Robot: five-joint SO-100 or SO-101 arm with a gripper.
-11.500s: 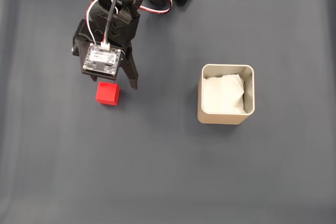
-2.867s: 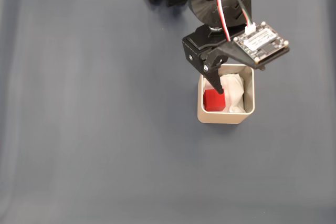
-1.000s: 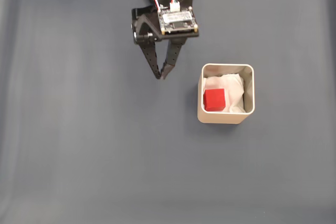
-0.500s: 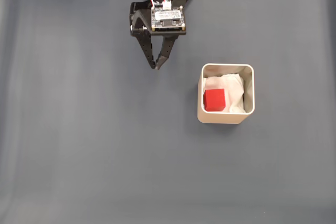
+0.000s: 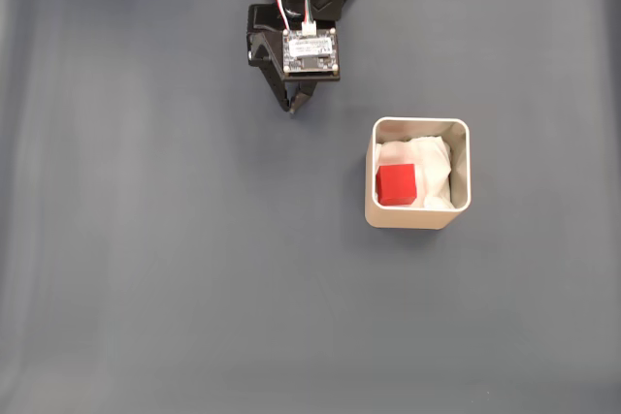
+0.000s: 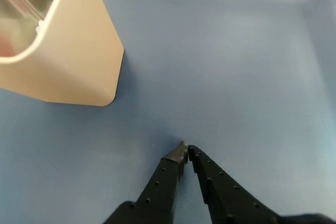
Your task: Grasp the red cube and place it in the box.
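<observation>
Pincer (image 6: 185, 147) empty, tips together, arm tucked back.

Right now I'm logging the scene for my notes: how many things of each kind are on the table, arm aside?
Red cube: 1, inside the box
Beige box: 1
White padding: 1, in the box
Total: 3

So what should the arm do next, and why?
Probably just finish pulling back to rest: the red cube already sits inside the box, and the gripper is shut, empty and away from it.
</observation>
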